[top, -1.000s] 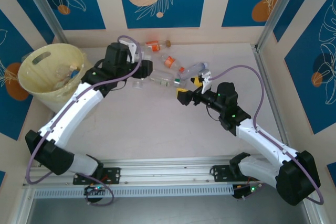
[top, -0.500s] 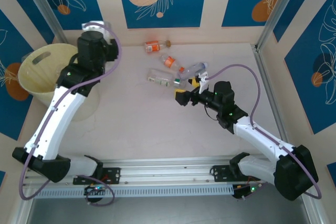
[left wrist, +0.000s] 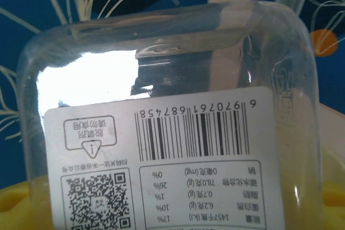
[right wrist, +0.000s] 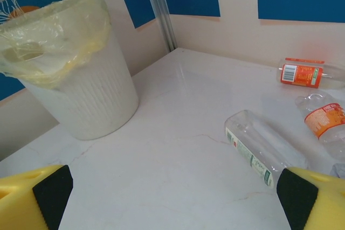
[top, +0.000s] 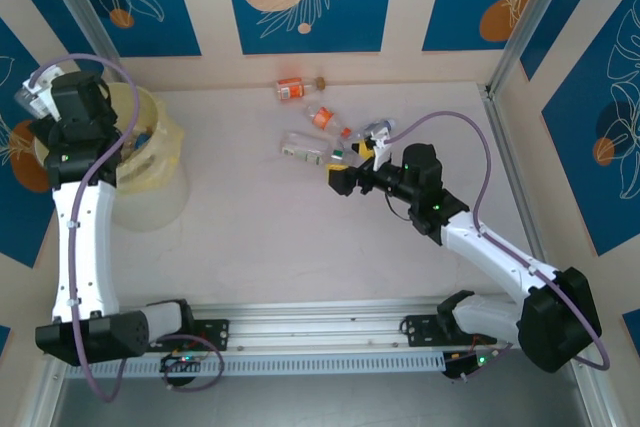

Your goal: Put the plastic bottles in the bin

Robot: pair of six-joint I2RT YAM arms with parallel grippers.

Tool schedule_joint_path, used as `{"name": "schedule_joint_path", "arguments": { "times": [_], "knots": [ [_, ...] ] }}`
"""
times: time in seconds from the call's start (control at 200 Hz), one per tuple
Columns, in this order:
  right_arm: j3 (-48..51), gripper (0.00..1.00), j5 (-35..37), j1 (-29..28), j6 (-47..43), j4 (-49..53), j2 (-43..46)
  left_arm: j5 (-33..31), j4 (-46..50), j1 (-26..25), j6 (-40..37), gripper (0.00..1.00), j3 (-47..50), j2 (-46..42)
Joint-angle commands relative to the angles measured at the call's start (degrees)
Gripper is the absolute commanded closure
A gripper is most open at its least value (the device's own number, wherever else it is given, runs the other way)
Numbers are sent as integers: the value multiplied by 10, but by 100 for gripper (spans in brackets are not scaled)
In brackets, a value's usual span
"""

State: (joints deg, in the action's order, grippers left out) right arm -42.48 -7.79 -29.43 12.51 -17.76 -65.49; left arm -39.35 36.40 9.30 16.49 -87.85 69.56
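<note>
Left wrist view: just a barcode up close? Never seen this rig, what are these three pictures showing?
Two white robot arms bolted at a table's edge, each with a two-finger gripper. The top view looks down from above; each wrist view rides on one arm. The left wrist camera sits right against a clear barcode-labelled bottle that the left gripper holds up by the pale-yellow bin. The right gripper is open and empty, facing more bottles lying on the table.
</note>
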Motion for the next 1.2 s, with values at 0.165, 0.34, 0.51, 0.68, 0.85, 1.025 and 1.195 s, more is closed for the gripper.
{"name": "schedule_joint_path", "arguments": {
  "times": [0.165,0.34,0.51,0.68,0.85,1.025,1.195],
  "knots": [
    [-22,0,-15,-9,-10,11,-10,81,49,68,100,35,40,19],
    [-30,0,-17,-10,-10,13,-22,54,84,77,131,34,43,44],
    [-43,0,-24,-13,-12,18,-39,59,100,80,146,25,47,50],
    [-56,0,-27,-18,-15,19,-55,60,104,80,141,3,43,39],
    [-64,1,-26,-24,-18,20,-66,69,99,81,136,0,41,23],
    [-69,0,-23,-30,-25,24,-71,84,101,81,134,0,31,17],
    [-70,1,-17,-33,-26,26,-72,110,97,80,130,0,22,7]
  ]
}}
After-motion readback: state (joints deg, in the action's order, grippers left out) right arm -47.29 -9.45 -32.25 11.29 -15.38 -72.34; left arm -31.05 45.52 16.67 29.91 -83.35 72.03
